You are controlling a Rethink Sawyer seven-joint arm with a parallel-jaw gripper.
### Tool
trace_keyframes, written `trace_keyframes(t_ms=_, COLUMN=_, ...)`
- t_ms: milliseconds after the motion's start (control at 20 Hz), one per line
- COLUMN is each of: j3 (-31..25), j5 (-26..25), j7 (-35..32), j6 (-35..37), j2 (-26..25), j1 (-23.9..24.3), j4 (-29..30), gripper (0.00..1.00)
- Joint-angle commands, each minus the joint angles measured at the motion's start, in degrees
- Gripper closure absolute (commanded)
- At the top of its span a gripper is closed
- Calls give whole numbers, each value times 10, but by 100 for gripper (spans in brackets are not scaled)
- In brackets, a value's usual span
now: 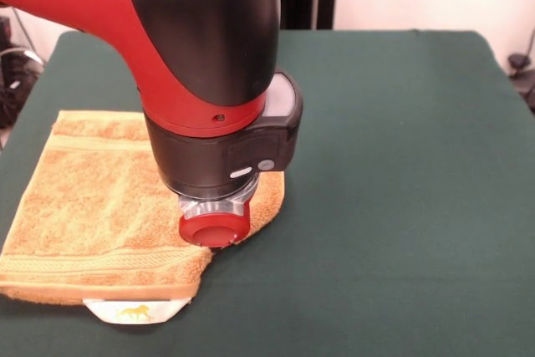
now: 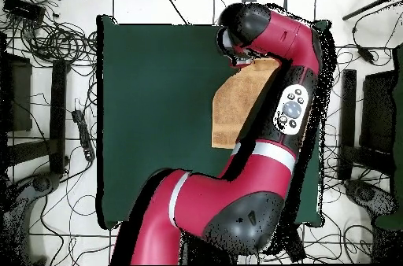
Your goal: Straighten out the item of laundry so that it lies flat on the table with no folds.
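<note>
On the dark green worktop [image 1: 401,165], the orange-tan hand towel [image 1: 92,206] lies near one edge, folded over on itself, with a stripe band along its near end and a small white tag [image 1: 134,313] sticking out from under that end. The red and black arm's wrist hangs low over the towel's inner corner, and the fingers [image 1: 216,248] are hidden beneath the round red cap, so I cannot tell whether they are apart or together. The towel's rumpled corner bulges just beside them.
</note>
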State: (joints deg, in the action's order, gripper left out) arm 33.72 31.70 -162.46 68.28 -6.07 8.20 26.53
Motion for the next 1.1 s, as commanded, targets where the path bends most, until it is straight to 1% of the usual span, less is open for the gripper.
trace_keyframes(t_ms=50, j3=-54, j5=-12, j7=-55, j6=-26, j2=-13, j1=-21, j4=59, gripper=100)
trace_keyframes(t_ms=150, j3=-66, j5=-4, j7=-66, j6=-46, j2=-18, j1=-21, j4=66, gripper=100)
trace_keyframes(t_ms=450, j3=-68, j5=-5, j7=-68, j6=-61, j2=-33, j1=-20, j4=59, gripper=100)
trace_keyframes(t_ms=850, j3=-57, j5=-7, j7=-67, j6=-45, j2=-40, j1=-20, j4=43, gripper=100)
trace_keyframes(t_ms=900, j3=-55, j5=-8, j7=-67, j6=-40, j2=-40, j1=-20, j4=41, gripper=0)
trace_keyframes(t_ms=1100, j3=-52, j5=-9, j7=-61, j6=-33, j2=-42, j1=-18, j4=35, gripper=0)
